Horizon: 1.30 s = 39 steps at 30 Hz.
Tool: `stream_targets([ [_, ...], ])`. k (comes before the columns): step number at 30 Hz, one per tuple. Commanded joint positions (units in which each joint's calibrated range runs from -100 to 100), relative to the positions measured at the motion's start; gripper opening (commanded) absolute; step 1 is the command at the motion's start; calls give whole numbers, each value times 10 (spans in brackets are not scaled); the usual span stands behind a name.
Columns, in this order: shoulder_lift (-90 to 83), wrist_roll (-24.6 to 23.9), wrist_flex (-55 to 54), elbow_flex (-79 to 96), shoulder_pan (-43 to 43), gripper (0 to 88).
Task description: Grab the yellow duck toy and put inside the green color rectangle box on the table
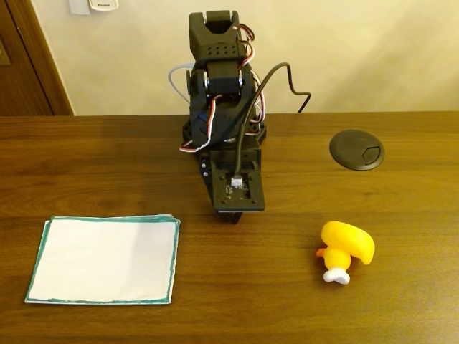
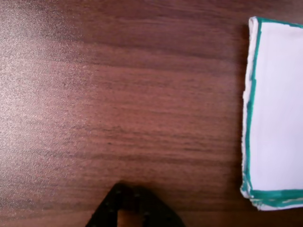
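The yellow duck toy (image 1: 346,249) lies tipped on the table (image 1: 287,301) at the front right in the fixed view, orange beak to the left and white base piece toward the front. The green-bordered white sheet (image 1: 104,259) lies flat at the front left. In the wrist view the sheet (image 2: 279,109) fills the right edge. The arm is folded over the table's middle, and my gripper (image 1: 231,216) points down between sheet and duck, well apart from both. In the wrist view the gripper (image 2: 127,190) enters from the bottom with its black tips together and nothing held.
A round dark cable grommet (image 1: 356,149) is set in the tabletop behind the duck at the right. The arm's base (image 1: 222,132) and its cables stand at the back centre against the wall. Bare wood lies between gripper, sheet and duck.
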Motion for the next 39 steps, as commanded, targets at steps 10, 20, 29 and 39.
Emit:
stream_targets([
  [10,0,-7,5,1,16,21],
  [20,0,7,65,-147,-5,259],
  [29,312,14,52,-453,-70,371],
  [39,616,-49,-212,-492,-377,520],
])
